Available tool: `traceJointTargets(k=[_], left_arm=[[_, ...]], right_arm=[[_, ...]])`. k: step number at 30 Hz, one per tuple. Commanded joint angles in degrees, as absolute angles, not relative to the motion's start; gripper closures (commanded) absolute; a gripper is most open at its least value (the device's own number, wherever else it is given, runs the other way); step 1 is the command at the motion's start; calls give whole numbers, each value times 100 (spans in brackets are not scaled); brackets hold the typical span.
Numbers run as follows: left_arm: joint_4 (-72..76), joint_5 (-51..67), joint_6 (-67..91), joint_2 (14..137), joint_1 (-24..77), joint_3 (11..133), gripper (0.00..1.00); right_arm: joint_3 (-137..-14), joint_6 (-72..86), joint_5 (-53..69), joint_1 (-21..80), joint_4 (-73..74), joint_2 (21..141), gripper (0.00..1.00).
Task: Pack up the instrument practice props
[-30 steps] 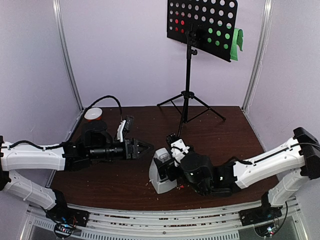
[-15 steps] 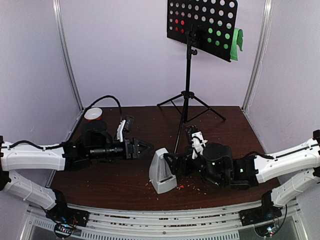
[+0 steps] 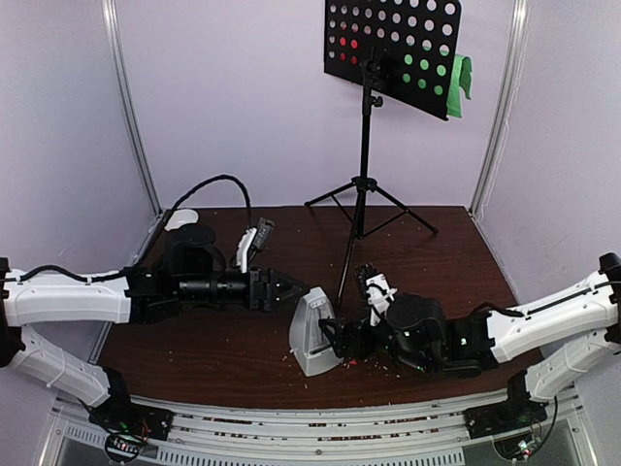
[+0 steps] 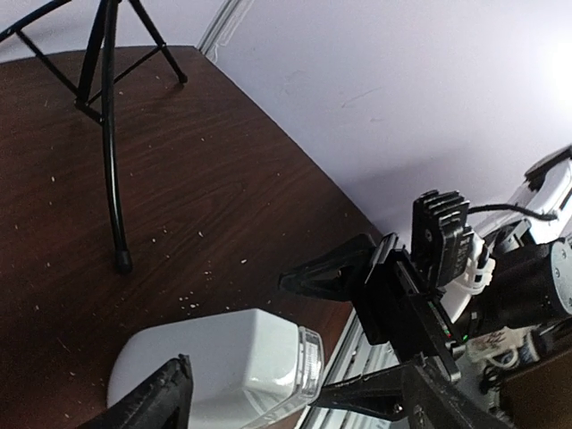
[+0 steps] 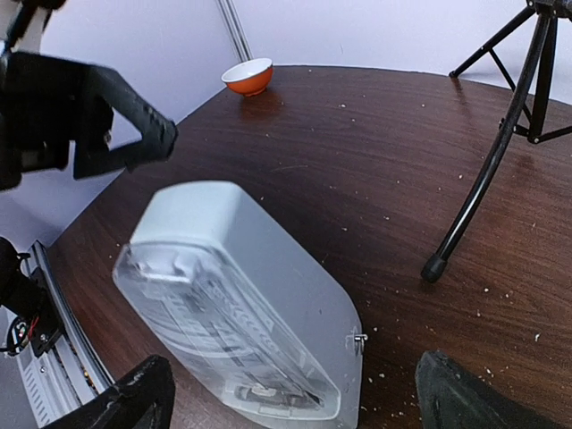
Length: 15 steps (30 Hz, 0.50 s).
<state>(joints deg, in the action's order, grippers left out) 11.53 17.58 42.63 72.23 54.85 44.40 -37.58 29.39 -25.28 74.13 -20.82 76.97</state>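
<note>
The white pyramid metronome point(image 3: 312, 332) with its clear cover stands upright at the front centre; it also shows in the left wrist view point(image 4: 223, 357) and the right wrist view point(image 5: 241, 304). My left gripper point(image 3: 291, 289) is open, its tips just left of the metronome's top. My right gripper point(image 3: 336, 340) is open, close to the metronome's right side, with the jaws wide on either side of it and not touching. The tall black music stand point(image 3: 365, 155) stands at the back. Red and green show in some holes of its perforated desk point(image 3: 393, 39).
The small orange-and-white bowl point(image 5: 248, 76) sits at the back left corner, partly hidden behind my left arm in the top view point(image 3: 180, 219). A tripod leg point(image 5: 487, 179) ends close behind the metronome. Crumbs are scattered over the brown table point(image 3: 427, 257).
My right gripper drew back to the right off the metronome, then came a little back toward it. My left gripper has moved right, up to the metronome's top. The metronome has stayed put.
</note>
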Motion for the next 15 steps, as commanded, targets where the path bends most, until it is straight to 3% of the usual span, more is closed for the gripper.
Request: traceJointTargets(k=[1, 15], left_arm=[[126, 1528, 2820, 7505, 5767, 5364, 13], [-1243, 681, 1278, 8384, 6187, 6215, 6]], right_arm=[[-3465, 3140, -2787, 7441, -2240, 7486, 3], [-2588, 3566, -2952, 7444, -2248, 6559, 1]])
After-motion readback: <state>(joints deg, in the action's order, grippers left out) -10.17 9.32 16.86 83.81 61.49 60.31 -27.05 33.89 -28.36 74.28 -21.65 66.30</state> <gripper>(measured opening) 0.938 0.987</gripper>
